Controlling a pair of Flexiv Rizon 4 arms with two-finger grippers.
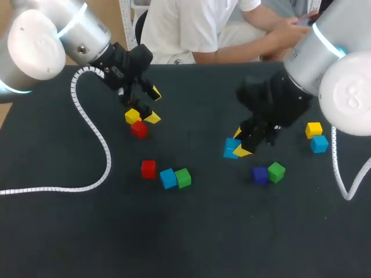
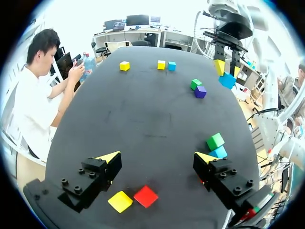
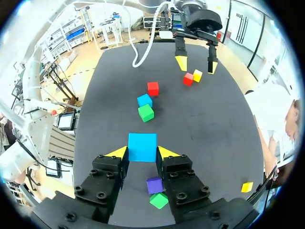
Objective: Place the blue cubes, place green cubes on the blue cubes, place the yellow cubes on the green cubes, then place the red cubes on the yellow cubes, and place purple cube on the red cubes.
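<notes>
In the head view the right gripper (image 1: 239,143) hides much of the blue cube (image 1: 230,149) it grips. From the right wrist, the gripper's own body covers part of the purple cube (image 3: 154,184) and the green cube (image 3: 159,201) under it. The left arm (image 1: 52,35) and right arm (image 1: 324,63) run off the head view's edges

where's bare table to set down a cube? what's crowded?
Bare: near strip in front of the left green cube and purple cube; far centre between left hand and right hand. Crowded: close around both hands.

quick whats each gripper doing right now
left gripper: open, empty
right gripper: shut on blue cube
</notes>
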